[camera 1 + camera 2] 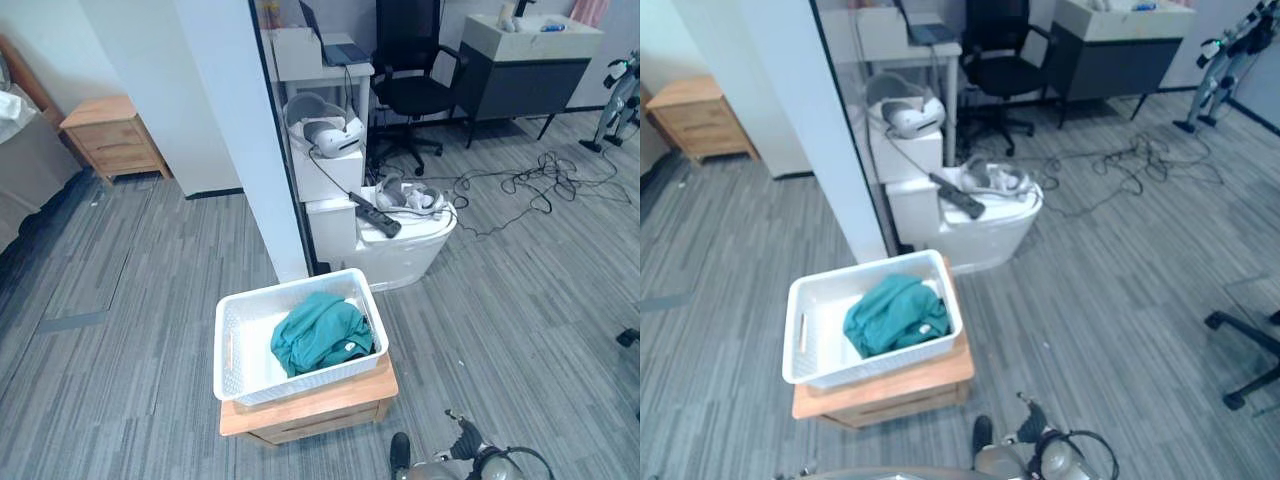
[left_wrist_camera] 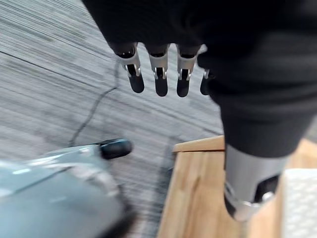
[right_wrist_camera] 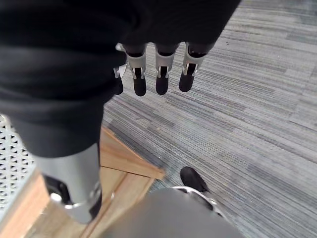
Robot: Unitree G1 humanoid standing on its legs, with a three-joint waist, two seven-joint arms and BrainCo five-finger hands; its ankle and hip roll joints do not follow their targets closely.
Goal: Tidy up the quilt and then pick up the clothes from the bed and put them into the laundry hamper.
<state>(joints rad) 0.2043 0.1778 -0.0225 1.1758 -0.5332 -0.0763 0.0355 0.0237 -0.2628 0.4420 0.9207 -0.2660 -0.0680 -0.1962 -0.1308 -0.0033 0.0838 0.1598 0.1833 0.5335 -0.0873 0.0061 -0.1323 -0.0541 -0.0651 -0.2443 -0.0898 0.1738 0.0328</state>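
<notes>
1. The laundry hamper is white plastic, smooth, with perforated lattice walls.
2. The clothes in it are teal cloth, soft, matt and crumpled into folds.
3. The low stand under the hamper is pale wood with a smooth, lightly satin finish and visible grain.
4. The floor is grey carpet, matt and striped with a rough woven look.
5. The nightstand by the wall is the same kind of light wood.
6. The left robot hand and the right robot hand have shiny silver metal-looking fingers with dark matt tips, under a dark matt cover.
</notes>
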